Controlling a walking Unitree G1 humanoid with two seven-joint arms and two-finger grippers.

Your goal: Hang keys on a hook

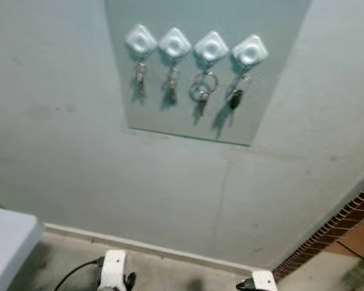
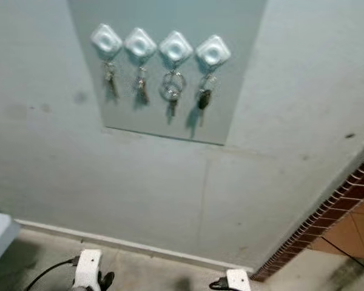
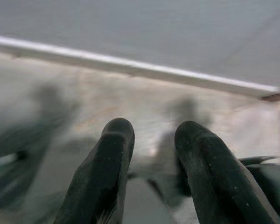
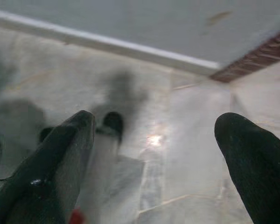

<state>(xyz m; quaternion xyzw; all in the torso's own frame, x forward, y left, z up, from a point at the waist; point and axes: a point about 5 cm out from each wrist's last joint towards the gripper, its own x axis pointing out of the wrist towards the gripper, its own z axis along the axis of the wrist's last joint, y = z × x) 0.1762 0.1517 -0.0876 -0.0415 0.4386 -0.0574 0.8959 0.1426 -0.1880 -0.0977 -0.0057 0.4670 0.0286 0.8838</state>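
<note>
Left gripper [image 3: 151, 140] hangs low with fingers slightly apart, nothing between them; right gripper [image 4: 154, 140] spread wide over pale marble floor [image 4: 186, 154]; four small metal key bunches [image 1: 202, 94] dangle from white diamond-shaped hooks [image 1: 211, 46] well above both.

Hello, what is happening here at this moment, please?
Four white hooks on a grey panel on the wall each hold a set of keys. Both arms hang low. The left gripper and the right gripper are open and hold nothing, so the hanging looks finished.
</note>
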